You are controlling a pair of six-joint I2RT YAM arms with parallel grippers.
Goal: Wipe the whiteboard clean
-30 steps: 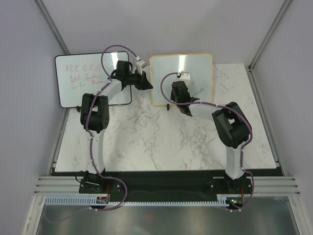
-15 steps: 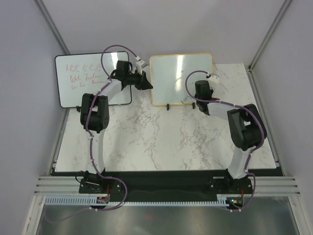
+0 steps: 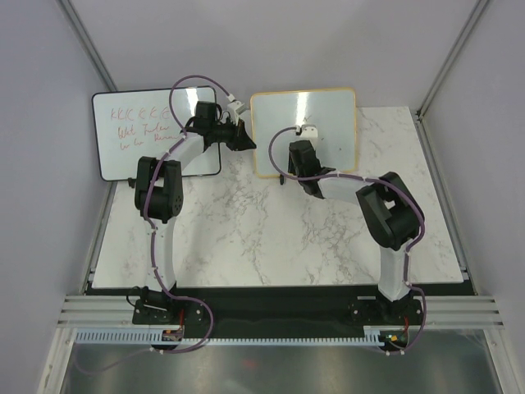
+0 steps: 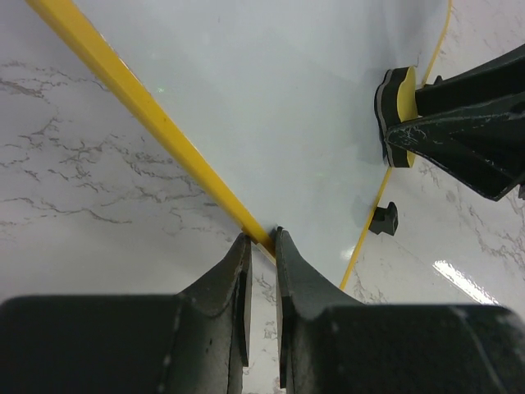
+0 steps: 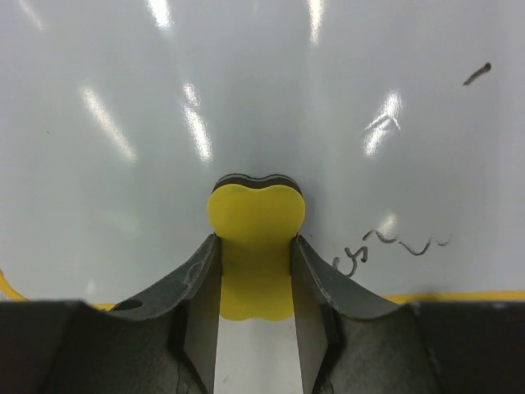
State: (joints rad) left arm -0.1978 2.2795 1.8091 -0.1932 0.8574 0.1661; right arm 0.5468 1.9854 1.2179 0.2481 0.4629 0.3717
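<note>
Whiteboard lies flat at the back of the marble table, and most of its face looks wiped clean, though glare may be hiding faint traces. At its left edge the left gripper is pinched tight on the yellow frame, and the right gripper clasps a yellow eraser pressed against its lower middle. What's left, I'd say, is a dark squiggle low on its right half and one small tick higher up.

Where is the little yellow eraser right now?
In the right wrist view, the yellow eraser sits between the right fingers, pressed against the whiteboard, left of the dark scribbles.
</note>
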